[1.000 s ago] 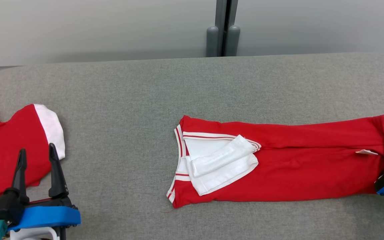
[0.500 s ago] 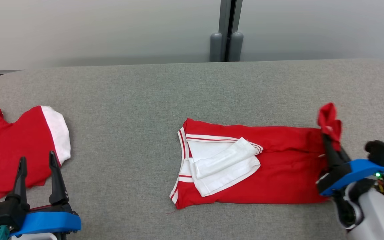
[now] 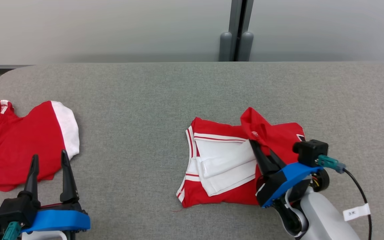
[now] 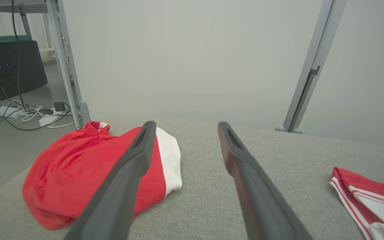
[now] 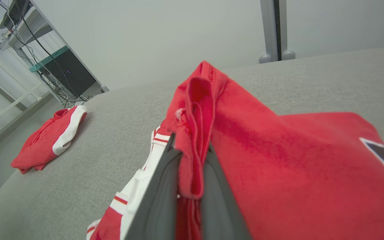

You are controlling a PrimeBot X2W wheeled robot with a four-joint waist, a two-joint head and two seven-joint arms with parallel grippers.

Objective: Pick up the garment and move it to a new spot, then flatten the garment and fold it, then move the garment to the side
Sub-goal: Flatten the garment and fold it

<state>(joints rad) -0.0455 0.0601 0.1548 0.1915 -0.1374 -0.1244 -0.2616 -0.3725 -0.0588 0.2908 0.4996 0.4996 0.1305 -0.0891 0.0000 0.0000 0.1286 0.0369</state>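
Far to the left of the grey post (image 3: pixel 235 46) at the table's back edge, a second red garment (image 3: pixel 18 146) lies bunched on the grey table (image 3: pixel 145 100), as it did a second ago. Just in front of that heap the left gripper (image 3: pixel 49 154) hovers with its fingers spread wide and nothing between them, unchanged.

Straight in front of the post lies the garment (image 3: pixel 225 156) being worked, red with white striped trim, its white parts folded on top. A second ago it stretched long toward the right. Now its right end has been carried leftward over the body, so the cloth reads about half as long.

Slightly right of the post's line, the right gripper (image 3: pixel 255 145) has its fingers nearly shut on that red end, which stands up in a peak above the folded layers. By my reading the fold is mid-way: the end must still be laid down and released before the garment can go to the side.

No container is here; both garments rest directly on the table.
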